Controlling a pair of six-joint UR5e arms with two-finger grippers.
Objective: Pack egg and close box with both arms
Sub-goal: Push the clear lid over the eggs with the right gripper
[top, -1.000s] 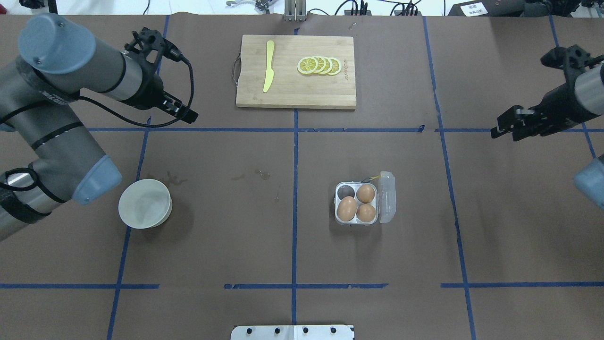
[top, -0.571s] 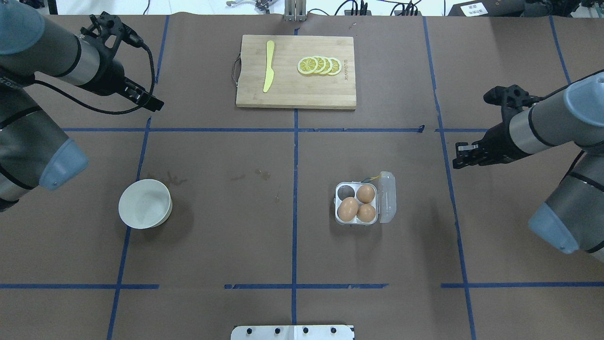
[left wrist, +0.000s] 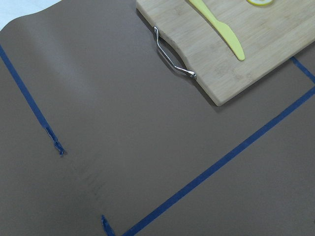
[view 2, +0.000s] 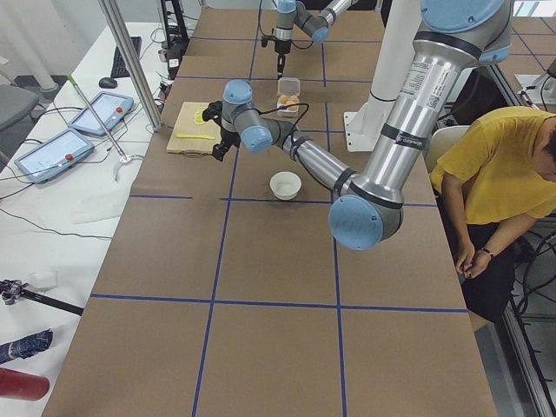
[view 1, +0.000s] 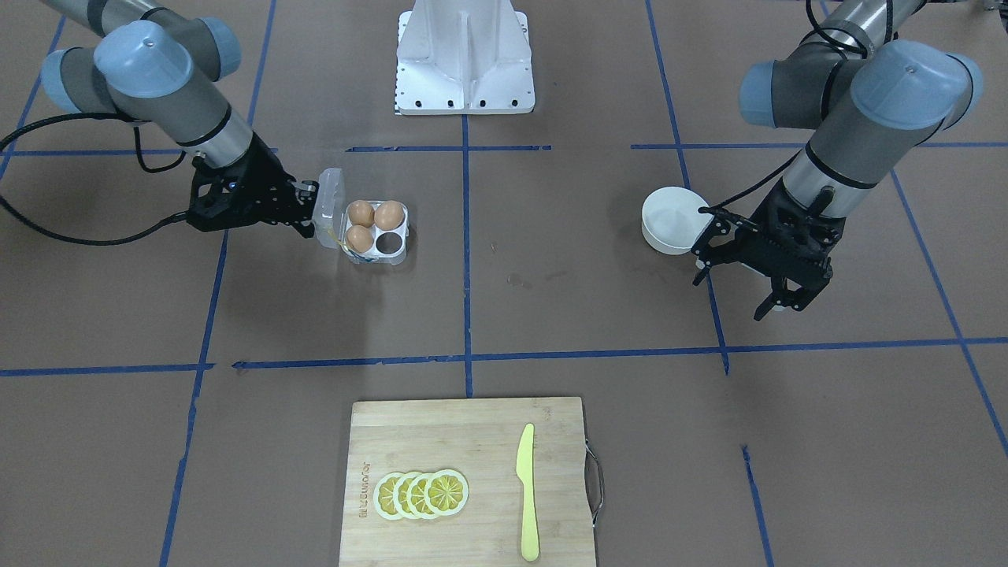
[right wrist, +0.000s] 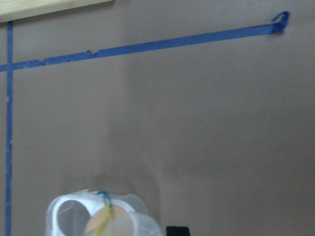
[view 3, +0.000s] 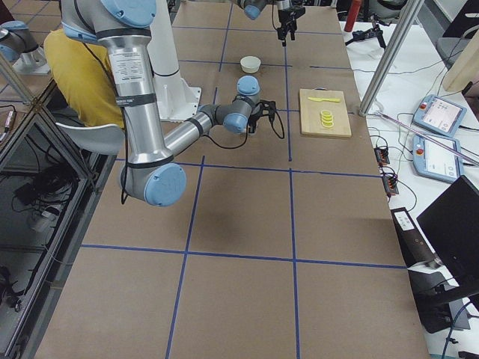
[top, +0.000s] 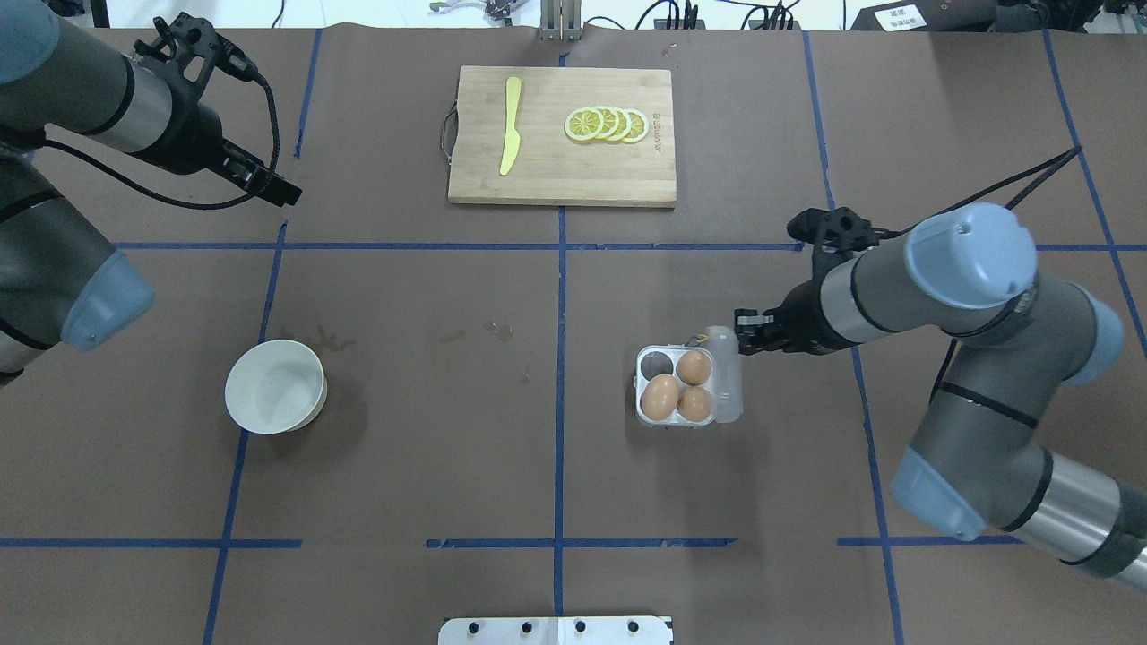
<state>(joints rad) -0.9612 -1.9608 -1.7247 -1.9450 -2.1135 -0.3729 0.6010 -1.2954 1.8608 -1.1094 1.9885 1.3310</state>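
Clear-plastic box w/ 3 smooth tan eggs, lid half-raised.

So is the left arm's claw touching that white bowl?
Apart. In the overhead view the left gripper hangs far from the white bowl, with bare table between them.

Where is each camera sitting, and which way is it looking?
Front: across the table, facing the robot; shows right arm, left arm, white base.
Overhead: behind the robot, looking down; both arms.
Left side: table's end, looking along it; left arm near.
Right side: opposite end; right arm near.
Left wrist: down at cutting board; no robot parts.
Right wrist: down at box; one black fingertip.
Shared: front and overhead both show box, bowl, cutting board.
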